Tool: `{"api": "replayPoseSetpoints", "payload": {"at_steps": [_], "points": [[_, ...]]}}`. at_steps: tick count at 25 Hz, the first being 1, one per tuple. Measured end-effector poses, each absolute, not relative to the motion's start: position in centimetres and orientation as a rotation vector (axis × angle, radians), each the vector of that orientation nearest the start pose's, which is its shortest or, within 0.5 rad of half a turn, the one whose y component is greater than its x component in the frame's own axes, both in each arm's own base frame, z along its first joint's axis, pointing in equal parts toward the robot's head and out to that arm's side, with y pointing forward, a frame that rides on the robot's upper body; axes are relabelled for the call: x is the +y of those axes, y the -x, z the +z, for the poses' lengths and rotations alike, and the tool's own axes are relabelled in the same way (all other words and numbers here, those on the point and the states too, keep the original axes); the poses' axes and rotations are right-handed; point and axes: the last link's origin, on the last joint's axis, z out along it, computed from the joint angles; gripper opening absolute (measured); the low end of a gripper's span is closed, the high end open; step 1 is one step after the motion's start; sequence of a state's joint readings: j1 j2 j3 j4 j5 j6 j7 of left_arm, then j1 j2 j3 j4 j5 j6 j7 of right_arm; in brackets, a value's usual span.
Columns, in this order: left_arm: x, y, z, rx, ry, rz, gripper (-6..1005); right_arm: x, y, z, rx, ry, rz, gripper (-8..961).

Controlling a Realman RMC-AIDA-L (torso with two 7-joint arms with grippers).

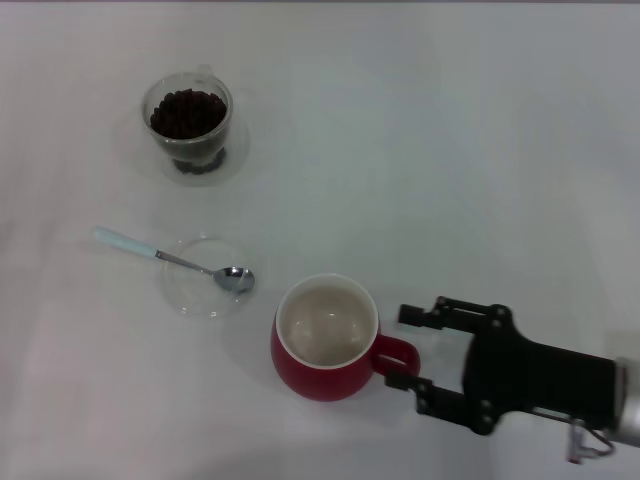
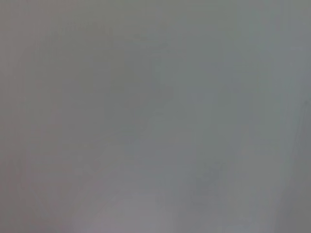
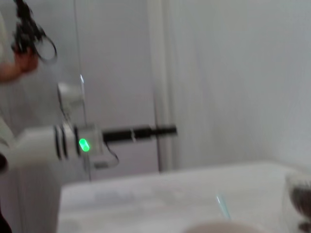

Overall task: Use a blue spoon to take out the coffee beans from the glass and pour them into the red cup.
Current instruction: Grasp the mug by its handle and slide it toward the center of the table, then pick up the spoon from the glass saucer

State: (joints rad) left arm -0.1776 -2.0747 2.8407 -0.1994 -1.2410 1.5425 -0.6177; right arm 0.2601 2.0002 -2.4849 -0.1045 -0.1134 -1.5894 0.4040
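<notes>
we took the red cup (image 1: 325, 340) as our landmark and worked down in size. it stood upright on the white table (image 1: 450, 150), and its cream inside held no beans that we could see, so we judged that no transfer had been made.

our right gripper (image 1: 407, 348) sat just to the right of the red cup, its jaws spread, one finger on each side of the cup's loop handle without closing on it. we judged this to be a move to let go of the cup, not part of the scooping.

our left gripper did not appear in the head view. its wrist view showed only a plain grey field, so we could not tell the state of its jaws. in the right wrist view we saw an arm (image 3: 58, 143) moving at the table's edge.

the glass (image 1: 188, 125) stood well up and to the left of the red cup, filled with the coffee beans (image 1: 187, 113).

a flat clear dish (image 1: 190, 292) lay just left of the red cup. the blue spoon (image 1: 175, 260) rested on it, bowl over the dish and pale handle pointing away from the cup, untouched.

picking up the spoon, scooping and pouring all remained to be done.
</notes>
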Motion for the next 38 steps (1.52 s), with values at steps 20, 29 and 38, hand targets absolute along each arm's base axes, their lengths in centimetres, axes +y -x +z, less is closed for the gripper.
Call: {"api": "replayPoseSetpoints", "payload": {"at_steps": [20, 29, 38], "points": [[21.3, 35.7, -3.5, -1.396, 1.481, -1.354, 543, 16.1, -33.1, 2.9, 0.138, 2.339, 1.164, 662], [20.9, 35.7, -5.7, -1.696, 1.414, -1.377, 809, 17.0, -32.7, 3.2, 0.086, 2.318, 1.168, 663], [22.4, 35.2, -6.8, -1.793, 1.487, -1.311, 803, 17.9, -32.3, 3.0, 0.068, 2.319, 1.170, 662]]}}
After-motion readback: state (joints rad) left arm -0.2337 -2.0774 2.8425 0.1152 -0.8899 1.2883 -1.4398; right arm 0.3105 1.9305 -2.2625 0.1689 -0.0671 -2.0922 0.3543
